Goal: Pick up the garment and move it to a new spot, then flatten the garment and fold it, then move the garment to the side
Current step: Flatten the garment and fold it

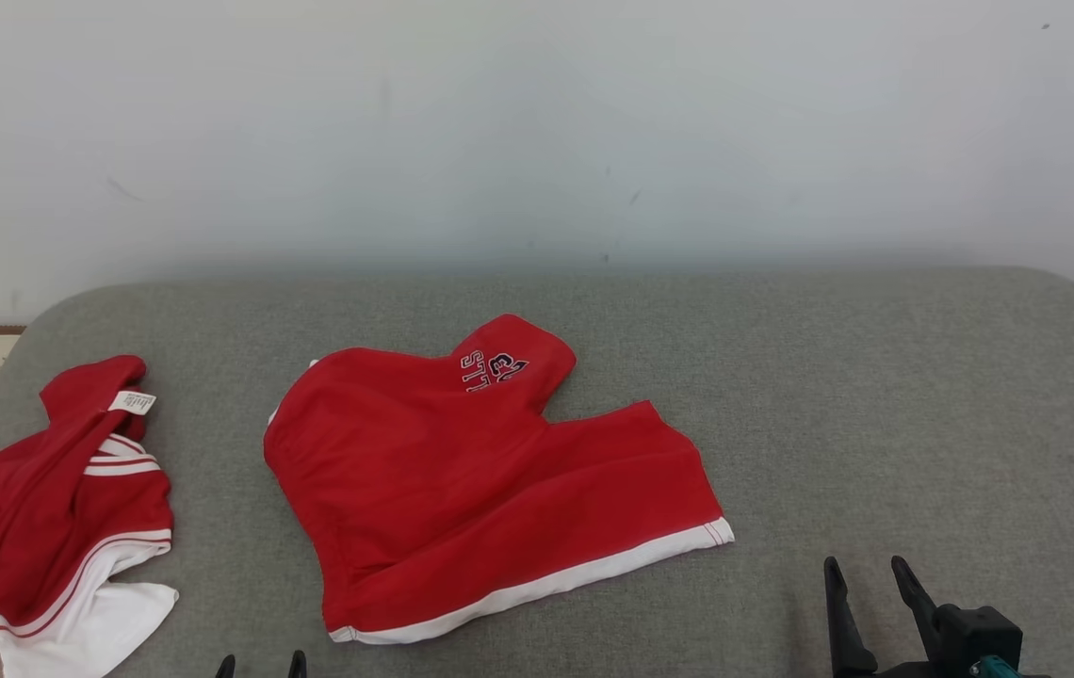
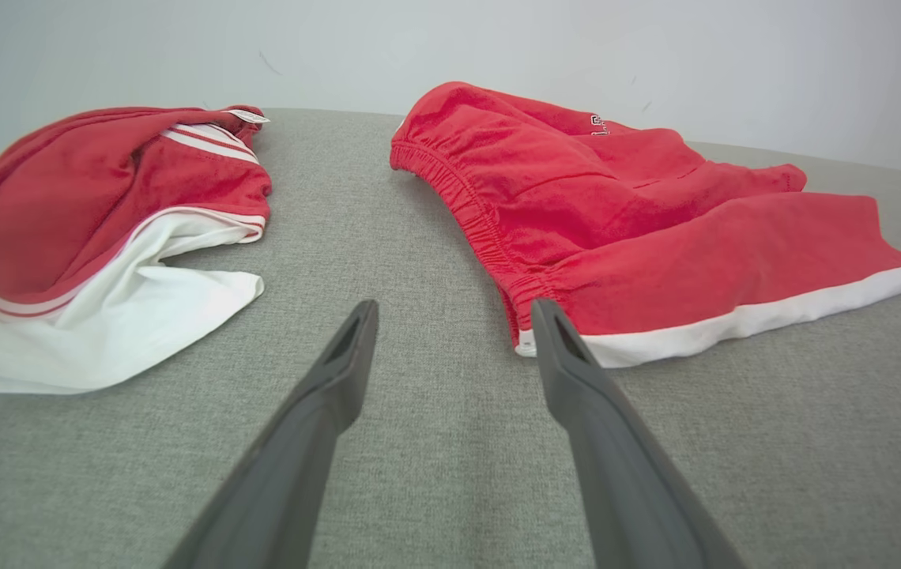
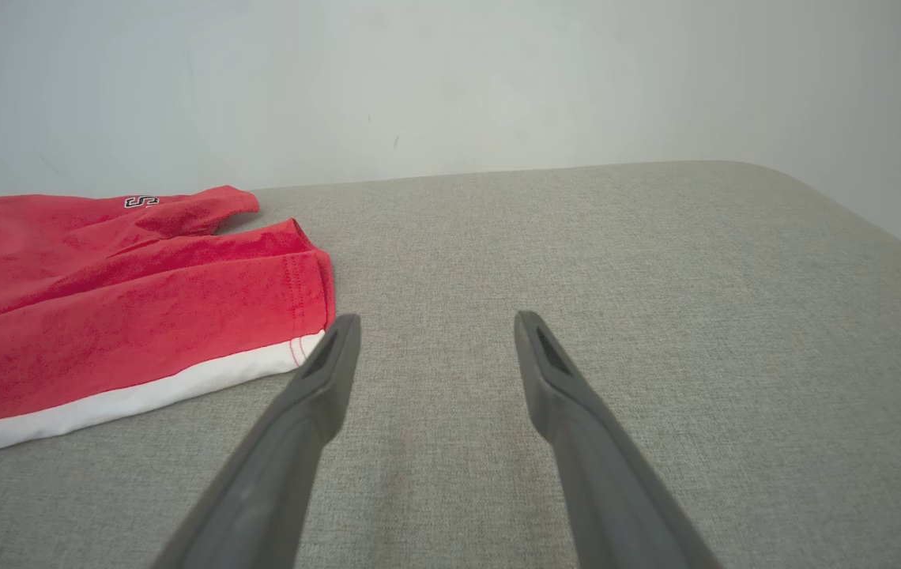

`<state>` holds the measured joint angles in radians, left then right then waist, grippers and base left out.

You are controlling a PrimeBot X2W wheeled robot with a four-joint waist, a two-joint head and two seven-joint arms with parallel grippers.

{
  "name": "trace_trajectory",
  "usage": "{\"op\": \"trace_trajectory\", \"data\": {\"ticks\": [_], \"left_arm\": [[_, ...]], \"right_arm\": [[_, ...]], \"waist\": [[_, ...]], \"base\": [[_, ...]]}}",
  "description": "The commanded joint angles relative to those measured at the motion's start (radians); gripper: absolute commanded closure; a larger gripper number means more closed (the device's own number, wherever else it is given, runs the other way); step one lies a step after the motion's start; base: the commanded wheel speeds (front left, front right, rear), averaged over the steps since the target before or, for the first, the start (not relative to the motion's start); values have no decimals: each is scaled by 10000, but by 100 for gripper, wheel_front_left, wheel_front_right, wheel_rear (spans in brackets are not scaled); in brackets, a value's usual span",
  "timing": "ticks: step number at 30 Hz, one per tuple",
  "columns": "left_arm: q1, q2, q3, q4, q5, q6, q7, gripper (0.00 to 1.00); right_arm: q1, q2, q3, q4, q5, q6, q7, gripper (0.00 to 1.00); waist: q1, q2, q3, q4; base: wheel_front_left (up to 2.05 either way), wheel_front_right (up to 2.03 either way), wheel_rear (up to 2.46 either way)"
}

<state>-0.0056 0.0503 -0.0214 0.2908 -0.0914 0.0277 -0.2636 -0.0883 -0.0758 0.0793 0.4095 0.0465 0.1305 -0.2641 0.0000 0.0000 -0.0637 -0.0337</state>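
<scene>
Garment (image 1: 490, 480) lay roughly flat; folding and moving aside seemingly remained; left gripper (image 2: 454, 312) and right gripper (image 3: 435, 324) gaped empty.

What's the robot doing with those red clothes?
Right now it isn't holding anything. A pair of red shorts with a white hem lies in the middle of the grey padded surface, and a crumpled red and white garment sits off to the robot's left. The left pincer is open and empty, close to the shorts' waistband corner. The right pincer is open too, near the white hem's other end. No fold has clearly begun.
</scene>
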Motion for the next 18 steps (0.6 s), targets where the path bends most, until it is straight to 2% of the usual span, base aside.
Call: {"op": "trace_trajectory", "data": {"ticks": [1,5,18], "left_arm": [[1,3,-49,34,-80,-46,-17,0],[-134,5,-216,2,-211,-94,-17,0],[-1030,6,-1098,343,-763,-711,-17,0]], "right_arm": [[103,-79,-2,27,74,4,-3,0],[-33,-119,170,107,82,4,-3,0],[-1074,-329,900,610,372,4,-3,0]], "waist": [[0,0,54,24],[0,0,206,116],[0,0,1283,498]], "base": [[0,0,0],[0,0,0],[0,0,0]]}}
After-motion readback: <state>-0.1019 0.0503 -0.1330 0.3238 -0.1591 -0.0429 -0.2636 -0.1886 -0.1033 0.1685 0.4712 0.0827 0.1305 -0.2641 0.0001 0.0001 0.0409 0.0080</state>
